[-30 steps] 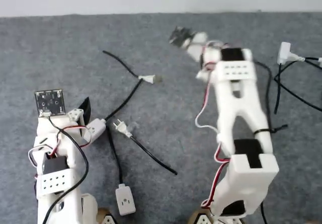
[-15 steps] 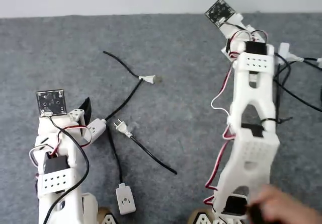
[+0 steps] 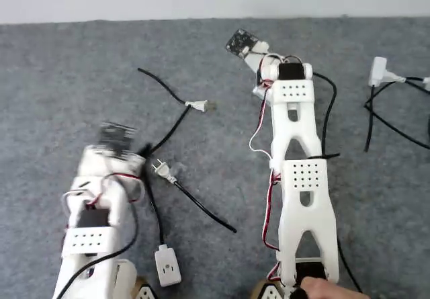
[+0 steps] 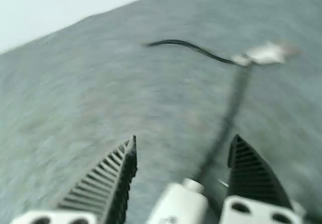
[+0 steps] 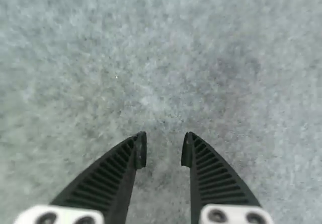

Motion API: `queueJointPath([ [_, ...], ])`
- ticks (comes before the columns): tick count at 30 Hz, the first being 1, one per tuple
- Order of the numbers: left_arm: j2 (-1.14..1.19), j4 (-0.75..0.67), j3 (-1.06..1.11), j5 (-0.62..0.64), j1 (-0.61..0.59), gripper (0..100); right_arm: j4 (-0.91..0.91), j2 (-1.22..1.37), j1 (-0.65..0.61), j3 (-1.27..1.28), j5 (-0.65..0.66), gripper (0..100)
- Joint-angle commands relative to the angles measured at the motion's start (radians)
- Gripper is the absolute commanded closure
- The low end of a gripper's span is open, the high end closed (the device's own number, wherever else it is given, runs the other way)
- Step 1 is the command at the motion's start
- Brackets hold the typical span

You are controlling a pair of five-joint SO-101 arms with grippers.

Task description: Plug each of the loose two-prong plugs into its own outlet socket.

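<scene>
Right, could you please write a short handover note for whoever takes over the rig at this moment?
Left gripper: open, with a white connector body lying between its jaws, unclamped.
Right gripper: narrowly open, empty, over bare carpet.
First plug: loose, mid-table.
Second plug: loose, beside the left arm.
Near socket: at the near edge, nothing in it.
Far socket: at the far right, too small to judge.
Done: neither loose plug is seated.
Left: plug both in.

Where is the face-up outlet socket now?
High view: the outlet socket lies on the carpet at the near edge, just right of the base of the left arm.
</scene>
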Motion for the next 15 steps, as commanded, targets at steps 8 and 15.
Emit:
queueJointPath([
  [8,0.436,0.075,-0.282,-0.084,0.057,71,0.114,0.174,0.058,-0.233,-0.015,86.8],
  [15,0.463,0.095,-0.329,-0.023,0.000,71,0.443,0.042,0.033,-0.232,-0.315,86.8],
])
